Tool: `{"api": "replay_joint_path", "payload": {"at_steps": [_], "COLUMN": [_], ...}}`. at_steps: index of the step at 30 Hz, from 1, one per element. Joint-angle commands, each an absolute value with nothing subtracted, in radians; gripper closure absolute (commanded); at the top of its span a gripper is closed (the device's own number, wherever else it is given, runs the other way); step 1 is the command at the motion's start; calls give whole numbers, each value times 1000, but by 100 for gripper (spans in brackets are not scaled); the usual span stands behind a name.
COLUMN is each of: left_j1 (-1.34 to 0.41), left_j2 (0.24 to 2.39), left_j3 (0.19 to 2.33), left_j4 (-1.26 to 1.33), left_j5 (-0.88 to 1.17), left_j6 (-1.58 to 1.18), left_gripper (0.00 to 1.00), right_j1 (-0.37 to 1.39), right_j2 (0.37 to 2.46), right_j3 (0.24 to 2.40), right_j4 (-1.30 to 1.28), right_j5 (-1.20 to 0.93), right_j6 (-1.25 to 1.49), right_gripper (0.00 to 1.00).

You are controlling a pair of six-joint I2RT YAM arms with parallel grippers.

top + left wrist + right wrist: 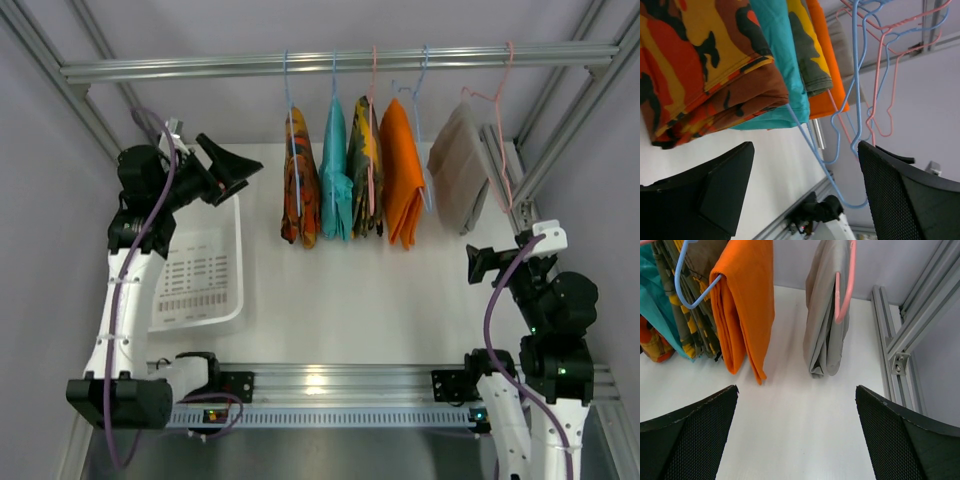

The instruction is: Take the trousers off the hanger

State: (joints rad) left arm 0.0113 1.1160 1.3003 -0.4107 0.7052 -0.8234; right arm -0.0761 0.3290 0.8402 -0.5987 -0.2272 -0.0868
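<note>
As the patterned trousers are hanging lengthwise, near and right of my left hand, I am holding it spread, empty.

The right gripper stands wide open, its two black mesh-faced fingers filling the lower corners of the frame above the white table top. A folded plain orange cloth hangs in the upper middle, with a light blue wire hanger looping at its left. To its right, apart, a folded grey-beige cloth hangs on a pink hanger. At the left edge crowd an olive-and-yellow camouflage cloth, a plain teal cloth and a corner of a red-orange patterned cloth. Silver aluminium frame rails run down the right side.
</note>
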Motion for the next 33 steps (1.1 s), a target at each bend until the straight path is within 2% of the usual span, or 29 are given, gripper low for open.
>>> {"api": "replay_joint_path", "payload": {"at_steps": [1, 7, 12, 17, 20, 25, 30, 31, 33], "left_j1": [-43, -175, -215, -255, -259, -262, -261, -261, -259], "left_j2": [1161, 1222, 1321, 1411, 1440, 1460, 1433, 1427, 1424], "left_j3": [1324, 1290, 1311, 1344, 1342, 1336, 1309, 1308, 1309], "left_j4": [-191, 36, 194, 245, 288, 370, 411, 414, 397], "left_j5": [752, 677, 684, 709, 719, 764, 779, 781, 781], "left_j6": [-1049, -1137, -1187, -1196, -1216, -1261, -1299, -1316, -1338], "left_gripper": [11, 14, 19, 23, 30, 46, 53, 58, 60], "right_j1": [-87, -87, -87, -87, -87, -87, -87, -87, -87], "right_j2": [344, 365, 374, 373, 371, 357, 351, 350, 351], "right_j3": [885, 891, 887, 884, 887, 871, 858, 856, 854], "right_j4": [-611, -607, -598, -598, -600, -604, -598, -598, -597], "right_j5": [-207, -198, -198, -196, -195, -192, -193, -195, -195], "right_j6": [-103, -110, -112, -115, -126, -133, -127, -127, -127], "right_gripper": [1, 1, 1, 0, 1, 0, 1, 1, 0]}}
